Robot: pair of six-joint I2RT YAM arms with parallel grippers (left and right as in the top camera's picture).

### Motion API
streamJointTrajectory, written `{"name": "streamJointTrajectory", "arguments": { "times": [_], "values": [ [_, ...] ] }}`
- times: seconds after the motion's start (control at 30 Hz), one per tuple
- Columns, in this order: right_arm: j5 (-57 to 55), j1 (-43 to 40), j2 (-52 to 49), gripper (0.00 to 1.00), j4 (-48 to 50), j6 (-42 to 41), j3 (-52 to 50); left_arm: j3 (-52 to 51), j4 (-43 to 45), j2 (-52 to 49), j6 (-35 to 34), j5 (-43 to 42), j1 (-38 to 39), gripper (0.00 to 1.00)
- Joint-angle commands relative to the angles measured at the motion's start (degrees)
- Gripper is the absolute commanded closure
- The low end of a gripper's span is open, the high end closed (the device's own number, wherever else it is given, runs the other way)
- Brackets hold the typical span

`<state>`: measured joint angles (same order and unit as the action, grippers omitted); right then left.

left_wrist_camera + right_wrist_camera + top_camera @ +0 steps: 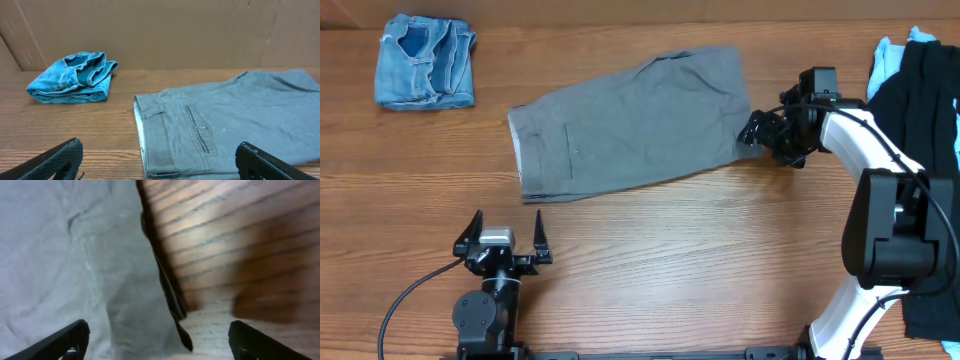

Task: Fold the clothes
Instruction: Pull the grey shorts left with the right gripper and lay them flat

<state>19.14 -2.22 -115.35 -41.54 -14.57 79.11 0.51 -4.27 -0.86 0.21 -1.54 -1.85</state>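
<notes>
Right end effector [758, 131] hovers at the leg end of the grey shorts [630, 125], jaws spread wide, nothing held. From its wrist view the hem edge [167, 287] runs down between the 2 fingers, with cloth on one side and bare worktop [240, 245] on the other. I can't tell whether the tips touch the fabric.

The shorts stretch away from it, long axis running from this hem across to the waistband [150, 135], which lies just ahead of the left end effector [503, 238]. That one is open too, empty and apart from the cloth.

My read: the right arm is far nearer, and the fold wants that hem carried along the long axis toward the waistband.

Folded denim shorts [425, 62] sit well beyond the left end effector. The black T-shirt [920, 110] is piled behind the right one.
</notes>
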Motion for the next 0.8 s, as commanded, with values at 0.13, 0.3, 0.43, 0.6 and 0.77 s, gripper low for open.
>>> {"name": "streamJointTrajectory", "arguments": {
  "times": [0.13, 0.3, 0.43, 0.6, 0.77],
  "values": [
    [1.53, 1.18, -1.84, 0.14, 3.1, -0.7, -1.16, -0.24, 0.02, 0.61, 0.92, -0.81, 0.48, 0.0],
    [1.51, 1.84, -4.17, 0.14, 3.78, -0.7, -1.16, -0.24, 0.02, 0.61, 0.92, -0.81, 0.48, 0.0],
    [1.49, 1.84, -4.85, 0.22, 4.02, -0.7, -1.16, -0.24, 0.02, 0.61, 0.94, -0.81, 0.48, 0.0],
    [1.49, 1.84, -4.85, 0.53, 3.93, -0.74, -1.16, -0.24, 0.02, 0.61, 0.92, -0.81, 0.48, 0.0],
    [1.46, 1.84, -4.79, 0.93, 3.67, -0.74, -0.85, -0.24, 0.02, 0.61, 0.92, -0.81, 0.48, 0.0]
  ]
}}
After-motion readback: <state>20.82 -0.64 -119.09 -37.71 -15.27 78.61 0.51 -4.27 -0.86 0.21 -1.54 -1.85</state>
